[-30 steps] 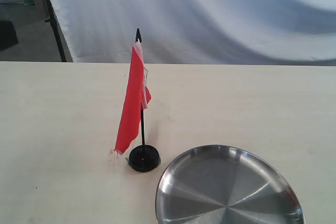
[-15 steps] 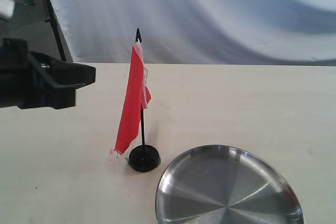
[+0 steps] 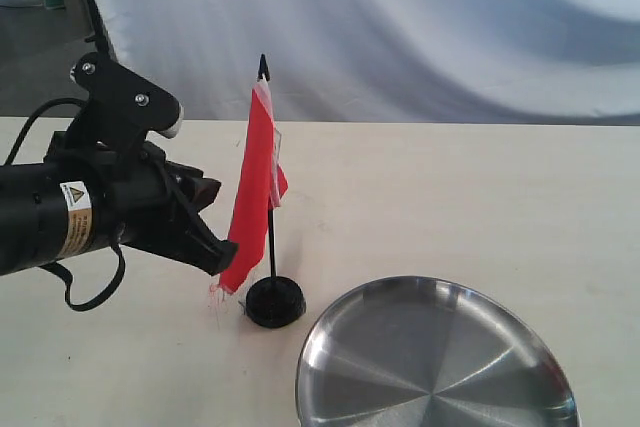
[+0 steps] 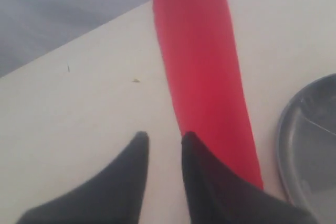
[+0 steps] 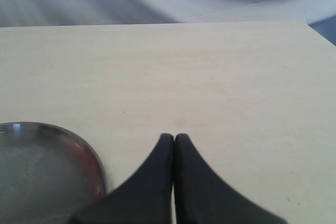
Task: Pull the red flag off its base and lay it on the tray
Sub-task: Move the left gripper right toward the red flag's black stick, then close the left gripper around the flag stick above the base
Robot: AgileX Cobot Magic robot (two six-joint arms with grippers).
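The red flag [image 3: 252, 187] stands upright on its thin black stick in the small round black base [image 3: 275, 302] on the pale table. The steel tray [image 3: 436, 359] lies to the right of the base at the front. My left gripper [image 3: 222, 247] has come in from the left and sits close against the hanging cloth; in the left wrist view the left gripper [image 4: 164, 136] is slightly open, nothing between its fingers, with the red flag [image 4: 205, 72] just beyond one fingertip. My right gripper [image 5: 174, 137] is shut and empty beside the tray [image 5: 42, 171]; it is outside the exterior view.
A white cloth backdrop [image 3: 400, 27] hangs behind the table's far edge. A dark stand leg [image 3: 100, 37] is at the back left. The table's right corner [image 5: 307, 22] shows in the right wrist view.
The left arm has swung in from the left and lower, its fingers now up against the flag's cloth. Flag, base and tray have not moved.
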